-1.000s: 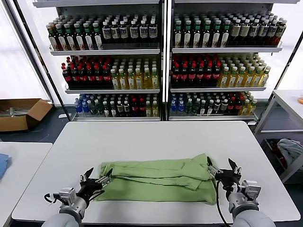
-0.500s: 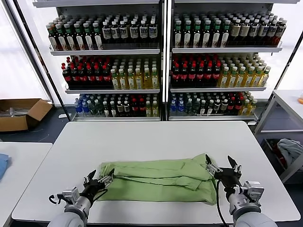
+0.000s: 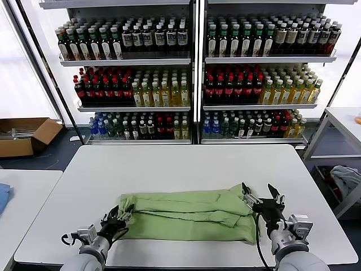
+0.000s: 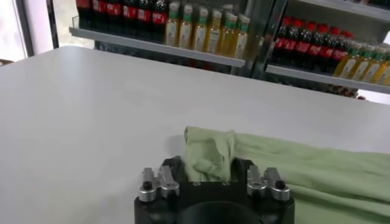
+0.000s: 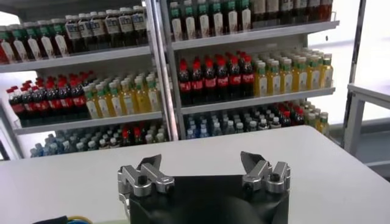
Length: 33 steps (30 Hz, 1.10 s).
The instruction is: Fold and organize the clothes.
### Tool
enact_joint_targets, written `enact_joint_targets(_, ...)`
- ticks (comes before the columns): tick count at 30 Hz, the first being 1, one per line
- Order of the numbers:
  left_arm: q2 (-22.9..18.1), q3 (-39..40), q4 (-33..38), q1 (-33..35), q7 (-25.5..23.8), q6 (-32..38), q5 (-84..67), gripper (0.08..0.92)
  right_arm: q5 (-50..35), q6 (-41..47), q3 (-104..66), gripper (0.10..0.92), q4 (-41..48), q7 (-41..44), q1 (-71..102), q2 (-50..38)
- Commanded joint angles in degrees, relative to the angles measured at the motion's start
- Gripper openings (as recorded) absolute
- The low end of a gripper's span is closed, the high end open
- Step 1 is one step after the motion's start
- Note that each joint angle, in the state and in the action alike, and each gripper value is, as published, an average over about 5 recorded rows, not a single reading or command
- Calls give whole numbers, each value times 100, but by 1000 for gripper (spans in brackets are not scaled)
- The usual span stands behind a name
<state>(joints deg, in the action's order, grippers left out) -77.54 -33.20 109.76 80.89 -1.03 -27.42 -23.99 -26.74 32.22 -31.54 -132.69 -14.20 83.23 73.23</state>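
One light green shirt lies plain side up on the white table, folded into a long band near the front edge. My left gripper is at the band's left end, and bunched green fabric sits between its fingers, which are closing on it. My right gripper is open and empty, held well above the band's right end. Its two fingertips stand wide apart in the right wrist view, where the gripper shows only the bare table and shelves beyond. No collar or print shows.
Tall shelves of bottles stand behind the table. A cardboard box sits on the floor at the far left. A second white table is on the left and a cart with cloth on the right.
My left gripper has moved in onto the shirt's left end and its fingers are closing on the fabric. My right gripper has edged up and left over the right end, still open.
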Motion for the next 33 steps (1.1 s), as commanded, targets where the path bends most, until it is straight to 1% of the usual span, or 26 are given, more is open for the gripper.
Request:
enact_joint_targets(1,-29,-2,-102,-1,-19,-3,15,506,-37,3,-5,823,-11,-3,-17,-1)
enact_joint_targets(13,-27,-90,-161,78,-216,335,293,160,-170,30,-68,823,-32,-16,-111,-76)
enact_joint_targets(16,74,-218,-147,119,-168,587,353,110,-224,40,-81,823,-24,-28,-148,-95)
enact_joint_targets(19,311,-515,-153,169,-78,1099,629,105,-258,58,-73,823,-23,-38,-197,-104)
enact_joint_targets(22,802,-1038,-62,239,-19,1320,596,105,-289,72,-38,823,-12,-45,-244,-110)
enact_joint_targets(26,1843,-1966,-71,433,-36,1326,145,105,-346,85,1,823,23,-60,-322,-111)
enact_joint_targets(29,2481,-2726,-299,658,-157,1396,-60,105,-365,85,23,823,31,-62,-353,-108)
enact_joint_targets(33,3109,-3437,-828,831,-327,1482,-150,105,-374,83,45,823,29,-60,-343,-114)
